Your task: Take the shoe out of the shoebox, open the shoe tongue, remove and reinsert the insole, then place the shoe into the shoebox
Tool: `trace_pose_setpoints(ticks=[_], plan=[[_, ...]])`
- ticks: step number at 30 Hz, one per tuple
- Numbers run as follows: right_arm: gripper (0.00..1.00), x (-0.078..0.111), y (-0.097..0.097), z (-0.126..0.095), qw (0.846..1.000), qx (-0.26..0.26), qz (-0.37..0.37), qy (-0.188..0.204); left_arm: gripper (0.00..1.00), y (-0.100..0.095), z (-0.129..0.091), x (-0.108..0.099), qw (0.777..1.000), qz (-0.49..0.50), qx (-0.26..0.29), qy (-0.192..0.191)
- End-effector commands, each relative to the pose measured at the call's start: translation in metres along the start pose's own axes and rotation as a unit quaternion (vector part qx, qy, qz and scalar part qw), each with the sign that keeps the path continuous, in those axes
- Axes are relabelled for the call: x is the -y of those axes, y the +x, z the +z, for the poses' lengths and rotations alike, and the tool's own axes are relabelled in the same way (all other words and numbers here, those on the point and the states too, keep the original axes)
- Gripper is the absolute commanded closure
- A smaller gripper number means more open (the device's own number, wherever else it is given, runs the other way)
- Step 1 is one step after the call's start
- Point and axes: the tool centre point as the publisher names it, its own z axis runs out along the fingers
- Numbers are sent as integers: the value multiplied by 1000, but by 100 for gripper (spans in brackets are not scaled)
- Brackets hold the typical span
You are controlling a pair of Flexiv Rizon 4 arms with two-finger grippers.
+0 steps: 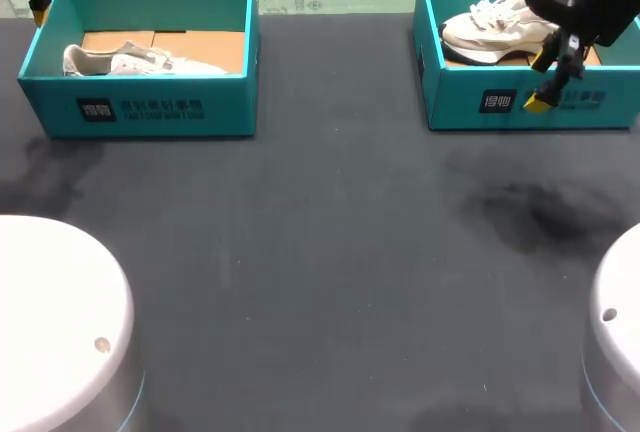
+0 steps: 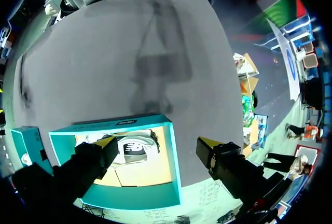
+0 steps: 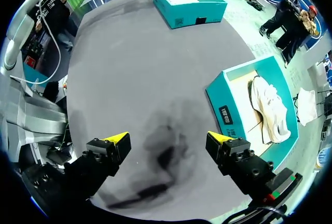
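Observation:
Two teal shoeboxes stand at the table's far side. The left shoebox (image 1: 150, 112) (image 2: 174, 156) (image 3: 189, 9) holds a white shoe (image 1: 140, 60) (image 2: 132, 149). In the right shoebox (image 1: 530, 102) (image 3: 225, 112) lies another white shoe (image 1: 495, 27) (image 3: 270, 107). My right gripper (image 1: 543, 79) (image 3: 167, 141) hangs open over that box's front wall with nothing between its fingers; the box lies beside one finger. My left gripper (image 1: 38, 7) (image 2: 157, 149) is open above the left box's left wall and holding nothing.
The dark table top (image 1: 320, 252) stretches between and in front of the boxes, with darker stains (image 1: 540, 212) near the right box. Two white robot bases (image 1: 55, 332) sit at the near corners.

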Motion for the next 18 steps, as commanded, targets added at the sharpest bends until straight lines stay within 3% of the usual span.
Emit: trace_pose_setpoints(ticks=[1,3,5,7,8,10,11,18], plan=[[0,17,-40,-10,995,1,94,43,0,0,0,1,1000,0,-1,-1],[0,33,-60,-20,986,2,154,68,0,0,0,1,1000,0,-1,-1],[0,46,-76,-33,980,10,192,43,0,0,0,1,1000,0,-1,-1],[0,56,-91,-44,973,21,219,72,0,0,0,1,1000,0,-1,-1],[0,62,-99,-51,970,22,237,57,0,0,0,1,1000,0,-1,-1],[0,71,-113,-58,956,20,286,68,0,0,0,1,1000,0,-1,-1],[0,74,-119,-60,957,20,281,68,0,0,0,1,1000,0,-1,-1],[0,75,-124,-62,961,23,265,81,0,0,0,1,1000,0,-1,-1]])
